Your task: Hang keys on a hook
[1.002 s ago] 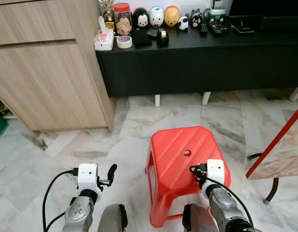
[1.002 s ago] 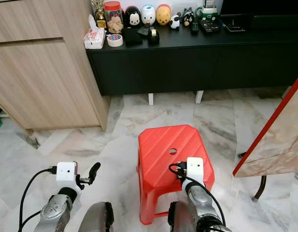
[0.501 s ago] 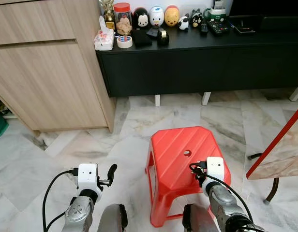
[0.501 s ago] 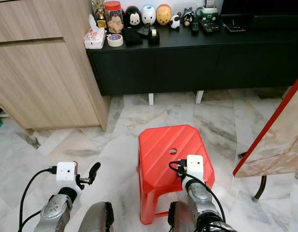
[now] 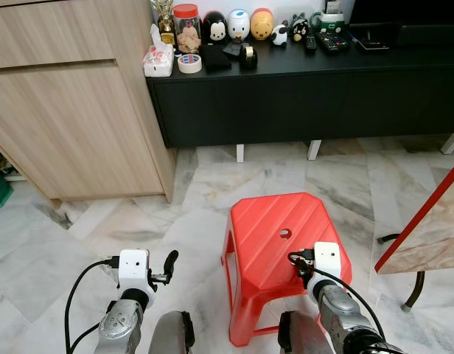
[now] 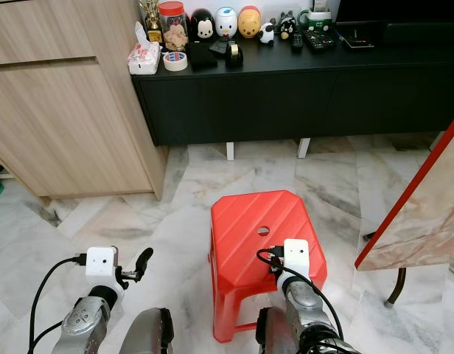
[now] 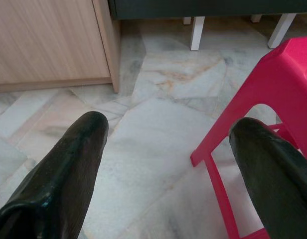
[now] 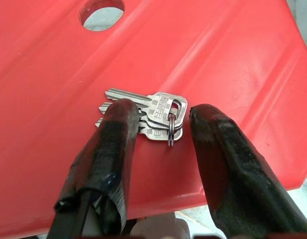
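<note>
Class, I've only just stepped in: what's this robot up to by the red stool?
The right gripper is down over the red plastic stool, its fingers open on either side of a bunch of silver keys lying flat on the seat. The keys are not yet gripped or lifted. The left gripper hangs open above the marble floor beside the stool, holding nothing. No hook can be made out.

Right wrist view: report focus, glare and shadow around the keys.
Right wrist view: the silver metal keys look sharp; the glossy red plastic stool carries soft pale sheen; the right gripper fingers look softer, shading the seat beneath.
</note>
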You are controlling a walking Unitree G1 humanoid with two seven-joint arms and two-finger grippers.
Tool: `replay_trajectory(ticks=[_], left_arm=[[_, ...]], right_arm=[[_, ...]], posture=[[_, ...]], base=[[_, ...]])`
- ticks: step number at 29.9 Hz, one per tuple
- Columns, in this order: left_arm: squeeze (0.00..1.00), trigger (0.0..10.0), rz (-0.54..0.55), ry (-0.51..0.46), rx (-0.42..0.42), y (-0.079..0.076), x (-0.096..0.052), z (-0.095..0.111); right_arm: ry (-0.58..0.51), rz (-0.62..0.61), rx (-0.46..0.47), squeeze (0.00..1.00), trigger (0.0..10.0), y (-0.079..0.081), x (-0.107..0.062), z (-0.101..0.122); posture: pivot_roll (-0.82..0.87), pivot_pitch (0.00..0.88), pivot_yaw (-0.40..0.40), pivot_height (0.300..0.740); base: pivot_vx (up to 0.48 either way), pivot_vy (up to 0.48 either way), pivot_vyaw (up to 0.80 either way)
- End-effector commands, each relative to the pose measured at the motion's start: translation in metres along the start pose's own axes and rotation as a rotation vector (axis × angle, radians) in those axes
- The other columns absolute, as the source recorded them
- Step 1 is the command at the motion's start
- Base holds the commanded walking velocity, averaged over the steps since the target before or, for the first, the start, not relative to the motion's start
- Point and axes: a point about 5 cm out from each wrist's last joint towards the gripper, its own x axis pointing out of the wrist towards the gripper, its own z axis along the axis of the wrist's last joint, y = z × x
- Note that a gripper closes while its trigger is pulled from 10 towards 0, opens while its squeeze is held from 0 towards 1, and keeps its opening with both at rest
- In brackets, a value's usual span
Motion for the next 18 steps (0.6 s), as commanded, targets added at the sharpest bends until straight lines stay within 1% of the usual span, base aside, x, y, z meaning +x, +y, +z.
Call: replay_trajectory(ticks=[1, 3, 6, 7, 8, 9, 10, 11, 13, 14, 18], left_arm=[[0.00, 10.0, 0.002, 0.029, 0.018, 0.0031, -0.0012, -0.0042], [0.00, 10.0, 0.002, 0.029, 0.018, 0.0032, -0.0011, -0.0042], [0.00, 10.0, 0.003, 0.029, 0.017, 0.0032, -0.0011, -0.0042], [0.00, 10.0, 0.002, 0.029, 0.017, 0.0031, -0.0012, -0.0042], [0.00, 10.0, 0.003, 0.029, 0.017, 0.0032, -0.0012, -0.0042], [0.00, 10.0, 0.003, 0.029, 0.016, 0.0033, -0.0012, -0.0042], [0.00, 10.0, 0.003, 0.030, 0.016, 0.0034, -0.0013, -0.0043], [0.00, 10.0, 0.003, 0.029, 0.016, 0.0034, -0.0013, -0.0042], [0.00, 10.0, 0.003, 0.029, 0.015, 0.0034, -0.0012, -0.0042], [0.00, 10.0, 0.004, 0.029, 0.015, 0.0034, -0.0012, -0.0042], [0.00, 10.0, 0.004, 0.029, 0.015, 0.0035, -0.0011, -0.0040]], right_arm=[[0.025, 0.006, -0.009, 0.00, 9.5, 0.0020, -0.0004, -0.0041], [0.031, 0.006, -0.013, 0.00, 9.6, 0.0024, -0.0005, -0.0050], [0.036, 0.006, -0.016, 0.00, 9.6, 0.0025, -0.0007, -0.0060], [0.039, 0.006, -0.016, 0.00, 6.8, 0.0025, -0.0008, -0.0067], [0.040, 0.006, -0.017, 0.00, 6.0, 0.0025, -0.0009, -0.0071], [0.041, 0.005, -0.017, 0.00, 6.0, 0.0025, -0.0010, -0.0073], [0.041, 0.005, -0.017, 0.00, 4.3, 0.0024, -0.0010, -0.0075], [0.042, 0.005, -0.017, 0.00, 1.0, 0.0024, -0.0010, -0.0075], [0.042, 0.005, -0.017, 0.00, 1.0, 0.0024, -0.0010, -0.0075], [0.043, 0.005, -0.018, 0.00, 0.0, 0.0023, -0.0011, -0.0077], [0.044, 0.006, -0.019, 0.00, 0.0, 0.0023, -0.0011, -0.0078]], posture=[[0.08, 0.087, 0.019, 0.597], [0.08, 0.087, 0.019, 0.597], [0.08, 0.088, 0.019, 0.597], [0.08, 0.088, 0.019, 0.597], [0.08, 0.089, 0.020, 0.597], [0.08, 0.089, 0.020, 0.597], [0.08, 0.089, 0.020, 0.597], [0.08, 0.089, 0.020, 0.597], [0.08, 0.089, 0.020, 0.597], [0.08, 0.089, 0.020, 0.597], [0.08, 0.089, 0.020, 0.597]], base=[[0.000, 0.000, 0.00], [0.000, 0.000, 0.00], [0.000, 0.000, 0.00], [0.000, 0.000, 0.00], [0.000, 0.000, 0.00], [0.000, 0.000, 0.00], [0.000, 0.000, 0.00], [0.000, 0.000, 0.00], [0.000, 0.000, 0.00], [0.000, 0.000, 0.00], [0.000, 0.000, 0.00]])
